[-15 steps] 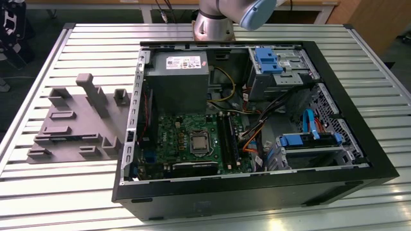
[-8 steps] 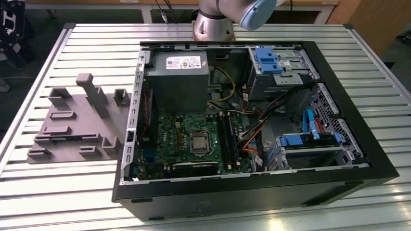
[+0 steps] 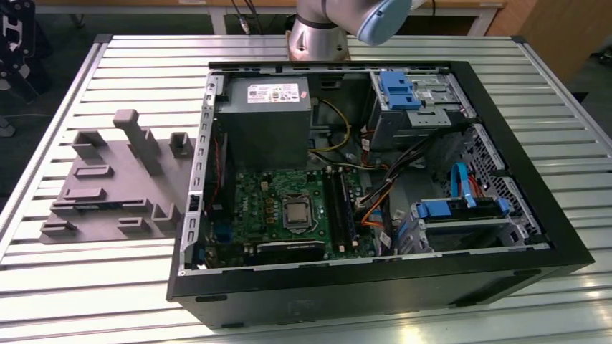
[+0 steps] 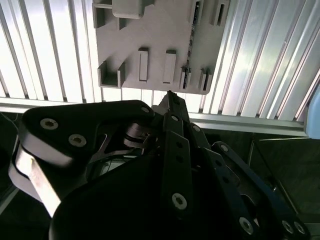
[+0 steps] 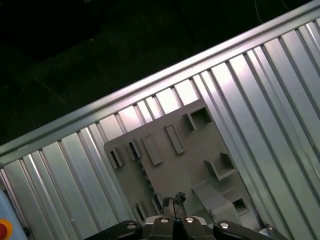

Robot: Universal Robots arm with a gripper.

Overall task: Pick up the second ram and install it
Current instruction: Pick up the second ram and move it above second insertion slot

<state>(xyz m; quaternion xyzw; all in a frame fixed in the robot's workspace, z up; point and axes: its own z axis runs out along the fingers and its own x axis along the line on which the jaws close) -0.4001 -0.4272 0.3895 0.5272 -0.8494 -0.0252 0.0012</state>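
Observation:
The second ram (image 4: 190, 50) is a thin dark stick standing on edge in the grey holder tray (image 4: 150, 30). In the exterior view the ram (image 3: 99, 206) shows as a dark green strip near the front of the tray (image 3: 105, 179), on that view's left. My gripper (image 5: 173, 200) hangs high above the tray with its fingertips together and nothing between them. The second wrist view shows the gripper (image 4: 170, 95) tip over the tray's edge. The motherboard's black memory slots (image 3: 337, 204) lie inside the open computer case (image 3: 383, 179).
The tray's upright grey blocks (image 3: 139, 140) stick up around the ram. The case's black walls rise on the exterior view's right. The ribbed metal table (image 3: 86, 279) spreads around both. The arm's base (image 3: 320, 36) stands behind the case.

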